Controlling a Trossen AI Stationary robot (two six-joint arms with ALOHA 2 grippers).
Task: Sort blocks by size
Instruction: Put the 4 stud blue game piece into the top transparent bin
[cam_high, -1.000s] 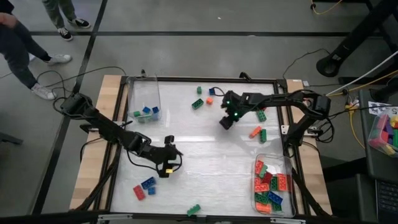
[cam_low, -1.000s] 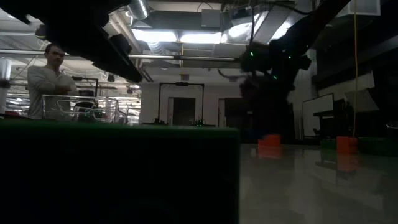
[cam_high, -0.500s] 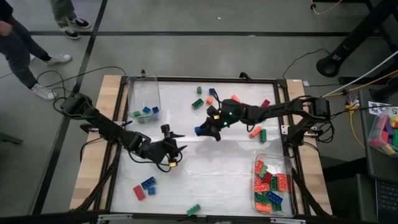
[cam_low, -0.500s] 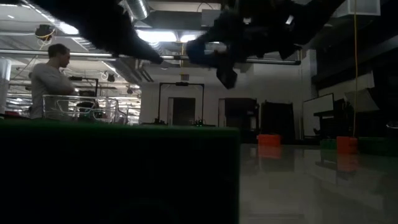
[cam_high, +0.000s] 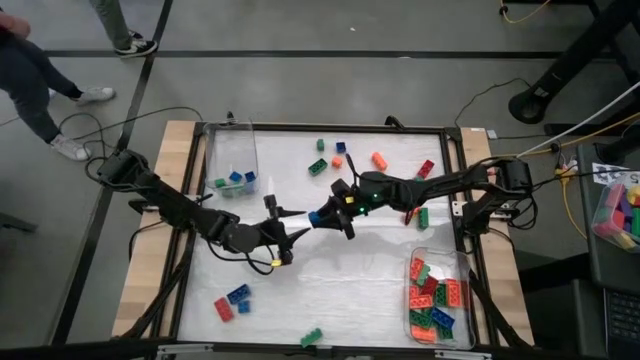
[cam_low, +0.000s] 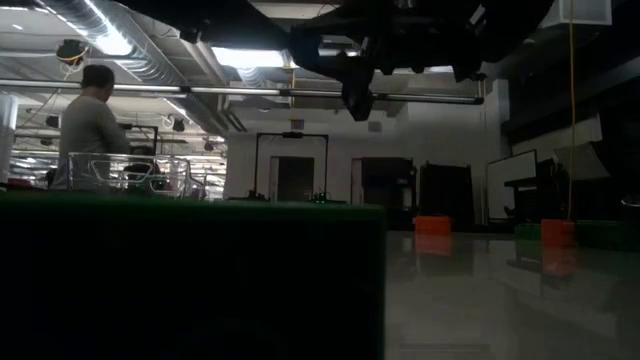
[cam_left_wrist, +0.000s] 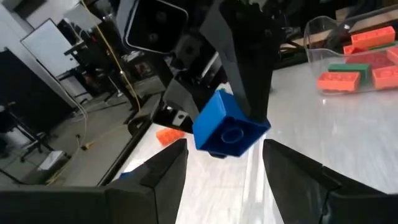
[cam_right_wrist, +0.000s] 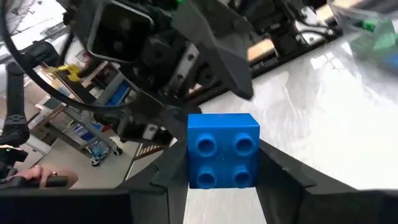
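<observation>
The right gripper (cam_high: 318, 215) has its fingers (cam_right_wrist: 283, 171) clenched on a small square blue studded plastic brick (cam_right_wrist: 222, 158), four studs facing the wrist camera, held in the air above the middle of the bench. In the left wrist view the same brick (cam_left_wrist: 229, 127) hangs pinched at the tip of the right arm's dark fingers. Just beside it, the left gripper (cam_high: 284, 226) faces it with its fingers (cam_left_wrist: 163, 171) spread apart and grasping nothing; the blue brick sits near the gap between them but does not touch them.

The white-topped bench (cam_high: 330, 280) carries the other bricks. Near its far edge lie a green rectangular brick (cam_high: 317, 167), a small green one (cam_high: 321, 145), a small blue one (cam_high: 341, 147), a small orange one (cam_high: 337, 161), an orange rectangular one (cam_high: 379, 160) and a red one (cam_high: 426, 168). A green brick (cam_high: 423, 217) lies near the right edge. Toward the near left corner sit a red brick (cam_high: 224, 309) and a blue rectangular brick (cam_high: 238, 295), with a green brick (cam_high: 312, 337) at the near edge.

A clear plastic tub (cam_high: 232, 135) at the far left corner holds a few small blue and green bricks. Another clear plastic tub (cam_high: 466, 322) at the near right corner is filled with longer red, orange, green and blue bricks.

A person (cam_low: 90, 125) stands in the room beyond.
</observation>
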